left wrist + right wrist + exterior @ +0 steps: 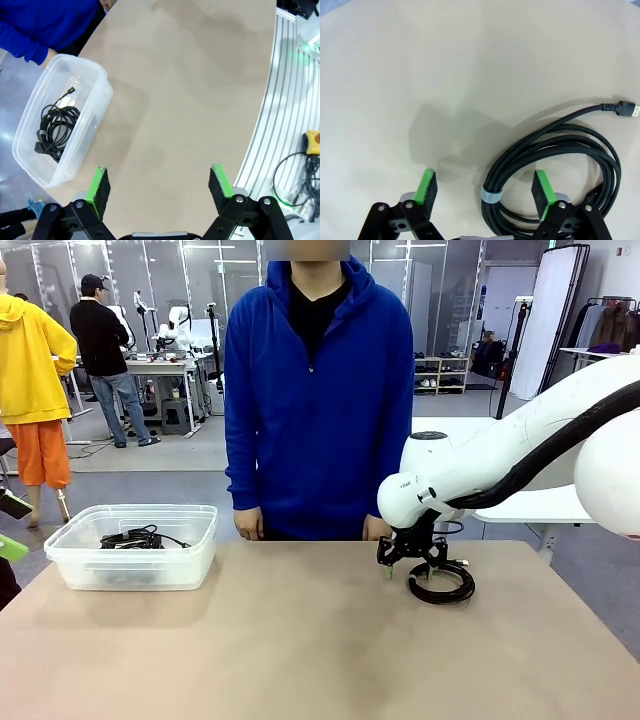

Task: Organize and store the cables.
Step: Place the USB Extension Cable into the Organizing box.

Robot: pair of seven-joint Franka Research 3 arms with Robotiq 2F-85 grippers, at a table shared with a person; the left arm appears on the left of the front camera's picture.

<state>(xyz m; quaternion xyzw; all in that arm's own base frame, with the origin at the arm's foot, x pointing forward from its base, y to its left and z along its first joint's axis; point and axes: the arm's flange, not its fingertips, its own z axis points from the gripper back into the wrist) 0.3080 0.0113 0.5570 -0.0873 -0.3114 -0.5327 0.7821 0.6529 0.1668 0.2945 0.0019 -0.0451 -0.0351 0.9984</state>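
Black cables are counted as two: one coil [555, 165] on the bench [300, 640], straddled by the spread, unclenched right gripper [485, 187]; one coil [56, 131] in the tub [30, 150]. Left gripper [160, 182] is released.

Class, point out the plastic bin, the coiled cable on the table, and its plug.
plastic bin [130, 570], front view, front wall.
coiled cable [560, 137], right wrist view, outer loop.
plug [626, 108], right wrist view, connector tip.

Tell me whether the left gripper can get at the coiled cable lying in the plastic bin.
Probably yes. The left gripper hangs open above the table, and the plastic bin has no lid. The coiled cable lies exposed at its bottom with nothing over it, though the bin walls may crowd the gripper.
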